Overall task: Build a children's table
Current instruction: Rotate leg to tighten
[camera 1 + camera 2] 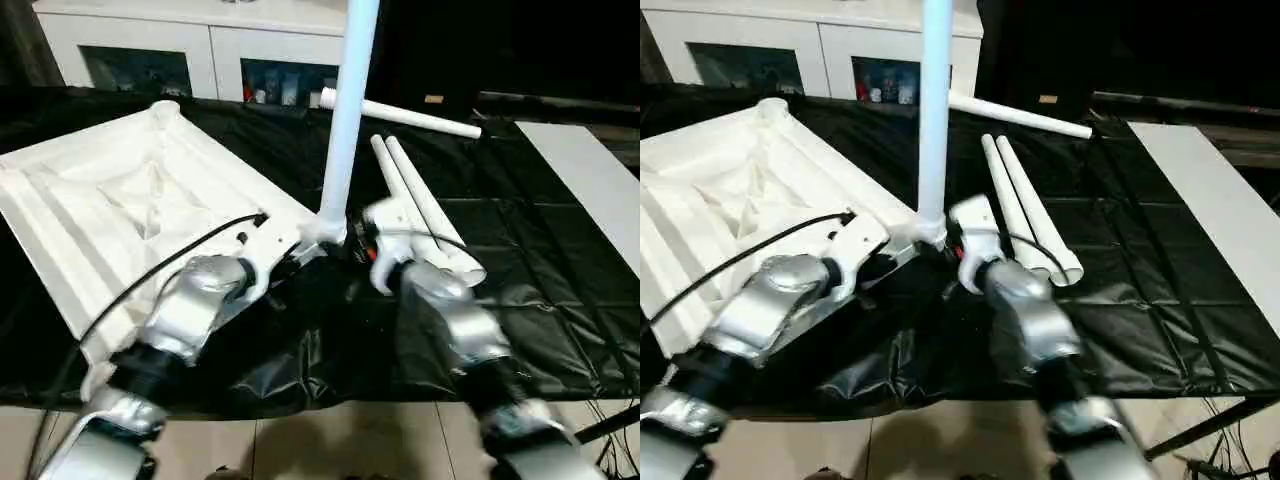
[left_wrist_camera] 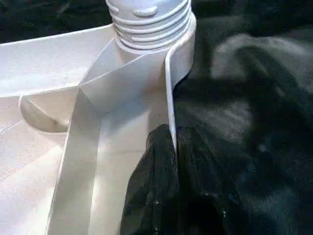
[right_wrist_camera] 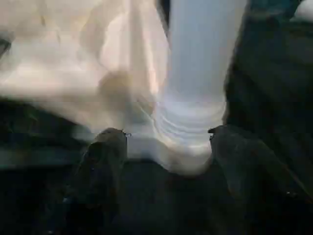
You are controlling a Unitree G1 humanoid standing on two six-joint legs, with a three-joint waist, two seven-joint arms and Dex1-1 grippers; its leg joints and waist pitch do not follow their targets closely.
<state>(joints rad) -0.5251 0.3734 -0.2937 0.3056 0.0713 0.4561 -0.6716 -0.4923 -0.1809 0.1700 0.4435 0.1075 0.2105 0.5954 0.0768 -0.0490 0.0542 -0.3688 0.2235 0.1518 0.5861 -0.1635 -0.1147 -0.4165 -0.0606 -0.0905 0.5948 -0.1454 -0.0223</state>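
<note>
1. Left eye view: tabletop (image 1: 120, 210) lies underside up on the black sheet (image 1: 520, 270). One leg (image 1: 345, 120) stands upright in its near corner socket, between both grippers.
2. Right eye view: two loose legs (image 1: 1025, 215) lie side by side beyond the right gripper (image 1: 955, 255).
3. Left wrist view: left gripper (image 2: 171, 191) clamped shut on the tabletop's rim, just beside the threaded socket.
4. Right wrist view: right gripper's fingers (image 3: 105, 152) spread open, flanking the leg's base.

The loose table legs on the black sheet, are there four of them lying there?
No, three loose legs lie on the black sheet; a fourth leg stands upright in the tabletop's corner socket.
</note>
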